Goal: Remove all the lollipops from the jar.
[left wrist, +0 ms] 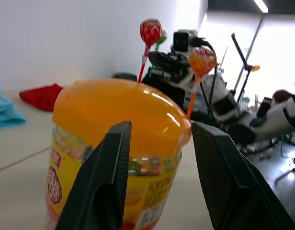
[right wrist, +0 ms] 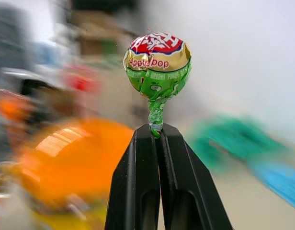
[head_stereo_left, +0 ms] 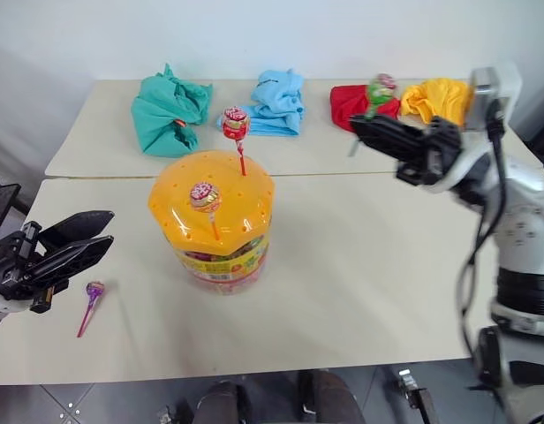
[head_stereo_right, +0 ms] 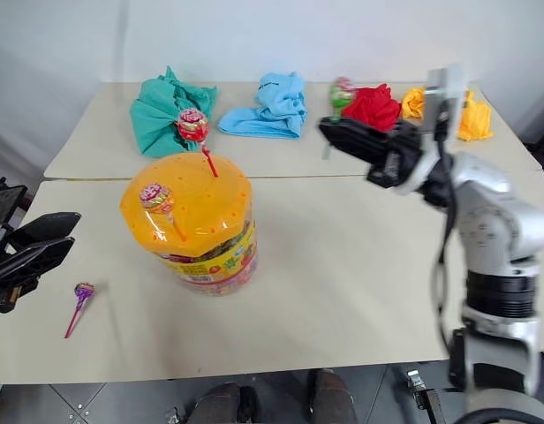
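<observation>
Two still planted: red lollipop (head_stereo_left: 235, 124) and red-pink lollipop (head_stereo_left: 204, 196) stand in the lid holes of the jar (head_stereo_left: 215, 230), well apart from either set of fingers.
Already out: purple lollipop (head_stereo_left: 94, 291) lies flat on the bench (head_stereo_left: 360, 274), just below the left gripper (head_stereo_left: 82, 240) fingers, not touching them.
Right fingers: right gripper (right wrist: 157, 130) is clamped tight on the stick of the green lollipop (right wrist: 157, 60); wrapped head sits just past the fingertips, stick pinched between them, lifted clear of the jar and off to its side.
Left fingers: parted, nothing between them; in the wrist view the jar sits ahead of the gap, apart from both fingers (left wrist: 109, 182).
Step in hand: third of four removals, judged as the carry-away after pulling green from the lid.
Next move needs: a bare patch of bench under the right fingers, lower, release green there; then go for one of the two remaining sticks, pinch low on the stick, pull straight up so the jar does not tip.
Risk: thin stick may slip or swivel in the pinch.
</observation>
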`<state>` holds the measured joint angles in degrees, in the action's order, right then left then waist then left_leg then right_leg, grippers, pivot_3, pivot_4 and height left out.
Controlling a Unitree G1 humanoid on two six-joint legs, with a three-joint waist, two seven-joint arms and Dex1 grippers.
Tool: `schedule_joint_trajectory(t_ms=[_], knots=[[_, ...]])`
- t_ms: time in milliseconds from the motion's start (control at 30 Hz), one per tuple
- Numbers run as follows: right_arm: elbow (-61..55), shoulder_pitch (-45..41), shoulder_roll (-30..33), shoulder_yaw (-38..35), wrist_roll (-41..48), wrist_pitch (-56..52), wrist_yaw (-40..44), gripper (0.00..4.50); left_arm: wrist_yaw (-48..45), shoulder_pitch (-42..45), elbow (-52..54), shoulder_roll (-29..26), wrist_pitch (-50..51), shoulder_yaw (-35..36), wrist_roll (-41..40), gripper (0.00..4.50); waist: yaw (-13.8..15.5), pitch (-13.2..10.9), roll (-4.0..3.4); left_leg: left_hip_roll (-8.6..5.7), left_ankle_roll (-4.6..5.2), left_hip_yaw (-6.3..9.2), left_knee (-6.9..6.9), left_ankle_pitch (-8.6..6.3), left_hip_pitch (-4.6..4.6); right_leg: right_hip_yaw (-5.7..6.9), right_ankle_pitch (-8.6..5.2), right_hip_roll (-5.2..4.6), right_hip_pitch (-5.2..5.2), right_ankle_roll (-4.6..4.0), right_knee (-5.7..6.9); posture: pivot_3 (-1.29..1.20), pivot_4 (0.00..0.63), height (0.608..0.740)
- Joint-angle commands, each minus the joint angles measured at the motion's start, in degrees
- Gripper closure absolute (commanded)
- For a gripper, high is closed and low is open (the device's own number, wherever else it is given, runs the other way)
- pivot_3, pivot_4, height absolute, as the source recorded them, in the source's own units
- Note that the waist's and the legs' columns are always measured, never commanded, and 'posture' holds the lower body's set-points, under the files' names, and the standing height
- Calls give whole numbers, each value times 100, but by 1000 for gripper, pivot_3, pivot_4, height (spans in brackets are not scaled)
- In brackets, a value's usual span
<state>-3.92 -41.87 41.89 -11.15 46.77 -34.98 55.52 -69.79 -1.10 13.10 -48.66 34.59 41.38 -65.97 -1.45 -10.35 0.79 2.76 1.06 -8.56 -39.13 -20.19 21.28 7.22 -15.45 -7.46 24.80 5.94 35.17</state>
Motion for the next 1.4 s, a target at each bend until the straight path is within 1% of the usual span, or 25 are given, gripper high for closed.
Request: schedule_joint_trajectory(t_ms=[33,100,133,200,267,333,467,500,600,667,733,800,867,933,1000,1100,1233,1333,1400], knots=[[518,592,1246,579,-1457,823,990,4470,-513,-145,-31,-358,-135,-59,412,2381,-12,-1,-1,5,-1,-1,2,0,0,3,0,3,0,0,-3,0,150,740],[876,1282,2152,1153,-2496,1615,1563,4470,-873,-267,-167,-555,-122,-178,623,2381,-11,-2,-3,5,-4,-15,7,-2,0,5,0,4,1,0,-12,0,150,740],[986,1533,2325,1341,-2772,1841,1664,4470,-931,-245,-243,-583,-147,-241,697,2381,-8,-3,-5,5,-5,-25,9,-3,1,5,-1,4,0,1,-17,0,150,740],[1140,1728,2402,1493,-3021,2099,1764,4470,-979,-184,-324,-591,-184,-310,793,2381,-22,-3,-5,5,-5,-60,8,-3,-1,5,-3,3,0,4,-18,0,150,740],[1670,1834,2314,1730,-3583,2587,1570,4470,-919,-79,-310,-542,-212,-315,810,2381,-78,-7,-11,11,-6,-72,0,-1,-11,-7,-3,3,3,4,-15,0,150,740],[2107,1840,2173,1823,-3910,2793,1349,4470,-835,-25,-261,-496,-205,-298,795,2381,-103,-7,-12,12,-7,-71,-1,2,-17,-20,-3,2,6,3,-11,0,150,740],[2119,1841,2015,1674,-3586,2659,1864,3538,-634,-126,-84,-387,-140,-142,707,2381,-106,-6,-14,14,-9,-61,-3,2,-20,-28,-3,0,14,3,3,0,150,740],[2077,1809,1957,1584,-3506,2772,1931,3132,-569,-157,-24,-348,-106,-81,655,2381,-103,-6,-14,15,-10,-59,-3,1,-19,-28,-3,1,17,3,5,0,150,740],[1313,1628,1574,997,-2285,2414,2438,2184,-215,-236,191,-122,7,212,311,2381,-104,-7,-15,15,-10,-60,-3,0,-10,-30,-3,1,33,3,18,0,150,740],[775,1450,1333,773,-1651,1914,2479,2184,-5,-265,290,33,19,404,152,2381,-100,-8,-17,16,-10,-62,-5,1,-11,-37,-3,0,38,3,29,0,150,740],[157,1098,942,720,-1053,1395,2258,2184,328,-257,338,201,40,656,-71,2381,-86,-9,-18,17,-10,-61,-9,1,-12,-41,-3,-3,40,3,35,0,150,740],[-262,712,529,726,-599,921,1904,2184,575,-278,414,369,48,786,-245,2381,-47,-8,-18,39,-10,-59,-12,1,-13,-42,-3,-4,40,3,40,0,150,740],[-490,307,85,757,-301,595,1531,2184,714,-345,512,504,47,768,-311,2381,-14,-6,-14,40,-10,-57,-13,0,-13,-41,-2,-4,41,2,43,0,150,740],[-542,-271,-625,776,84,276,929,2184,871,-352,546,671,-20,705,-342,2381,4,-6,-13,35,-8,-55,-13,-2,-8,-39,-2,-8,43,2,43,0,150,740],[-543,-645,-1110,911,88,75,549,2184,984,-287,534,813,-133,686,-347,2381,4,-6,-13,26,-7,-59,-14,-2,-6,-44,-2,-11,49,2,48,0,150,740],[-476,-938,-1543,1382,-408,89,251,2184,1091,-208,565,900,-210,632,-336,2381,8,3,1,8,-8,-48,-15,-2,2,-37,-2,-10,57,2,63,0,150,740],[-423,-1217,-1991,1632,-579,55,-38,2184,1099,-239,643,891,-165,532,-352,2381,-23,6,6,4,-8,-53,-15,-3,4,-35,-2,-9,58,2,62,0,150,740],[-428,-1323,-2210,1783,-673,64,-37,2184,1091,-259,644,878,-151,490,-345,2381,-33,6,6,6,-8,-56,-15,-2,4,-36,-2,-4,61,2,63,0,150,740],[-286,-1484,-2545,1957,-775,50,-161,2184,1083,-233,620,887,-177,412,-287,2381,-35,6,6,7,-9,-56,-15,-2,3,-36,-2,-2,61,2,64,0,150,740]])
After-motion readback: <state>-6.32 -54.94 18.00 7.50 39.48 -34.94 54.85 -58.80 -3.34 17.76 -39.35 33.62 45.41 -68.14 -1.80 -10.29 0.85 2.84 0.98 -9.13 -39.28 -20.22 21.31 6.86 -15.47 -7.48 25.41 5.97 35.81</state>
